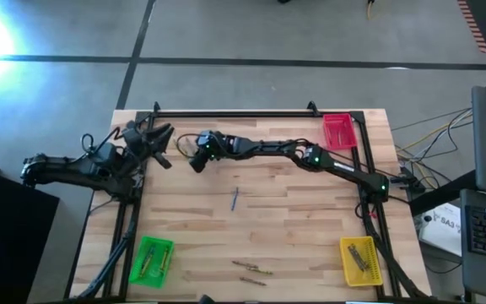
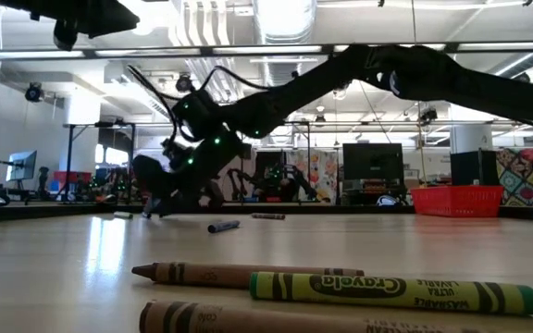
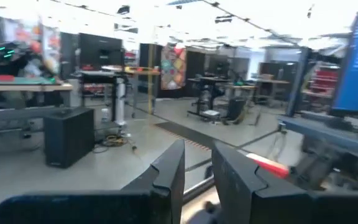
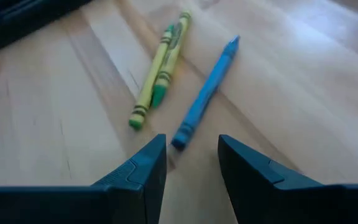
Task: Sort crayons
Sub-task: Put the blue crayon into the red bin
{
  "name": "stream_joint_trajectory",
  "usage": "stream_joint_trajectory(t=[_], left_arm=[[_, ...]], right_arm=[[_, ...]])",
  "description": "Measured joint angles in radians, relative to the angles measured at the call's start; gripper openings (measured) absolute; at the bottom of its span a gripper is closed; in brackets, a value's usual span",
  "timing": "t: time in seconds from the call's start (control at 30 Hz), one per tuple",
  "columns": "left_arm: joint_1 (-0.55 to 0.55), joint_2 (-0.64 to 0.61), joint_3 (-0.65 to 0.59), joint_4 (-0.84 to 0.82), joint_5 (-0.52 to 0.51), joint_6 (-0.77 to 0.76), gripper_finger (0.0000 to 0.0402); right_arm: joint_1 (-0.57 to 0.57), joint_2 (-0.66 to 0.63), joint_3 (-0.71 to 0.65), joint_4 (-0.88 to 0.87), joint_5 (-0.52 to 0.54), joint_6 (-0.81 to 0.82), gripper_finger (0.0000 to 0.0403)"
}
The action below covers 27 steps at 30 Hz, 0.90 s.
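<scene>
Beyond the tips of my right gripper [image 4: 191, 155] a blue crayon [image 4: 207, 90] lies flat on the wood, its near end just ahead of the open fingers and untouched. Two green crayons [image 4: 166, 78] lie side by side beyond it. In the high view this gripper [image 1: 197, 158] reaches over the table's far left part. Another blue crayon [image 1: 234, 199] lies mid-table, and more crayons [image 1: 251, 268] lie by the near edge. My left gripper [image 3: 197, 171] is raised at the table's far left [image 1: 154, 139], a narrow gap between its fingers, nothing in it.
A red tray [image 1: 337, 131] stands at the far right corner. A green tray [image 1: 152, 259] at the near left and a yellow tray [image 1: 359, 260] at the near right each hold crayons. A black frame [image 1: 226, 113] runs along the table's far edge and sides.
</scene>
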Motion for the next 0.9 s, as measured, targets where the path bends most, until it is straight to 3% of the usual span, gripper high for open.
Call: stream_joint_trajectory(t=[0.3, 0.63, 0.9], left_arm=[[0.003, 0.005, 0.001, 0.0, -0.09, 0.062, 0.0064], [0.005, 0.013, 0.008, 0.005, -0.116, 0.102, 0.0064], [0.005, 0.017, 0.008, 0.013, -0.115, 0.112, 0.0064]], right_arm=[[0.001, 0.067, 0.001, 0.197, 0.021, 0.024, 0.0137], [0.005, 0.088, 0.009, 0.102, 0.034, -0.057, 0.0133], [0.025, 0.088, 0.007, 0.052, 0.15, -0.107, 0.0087]])
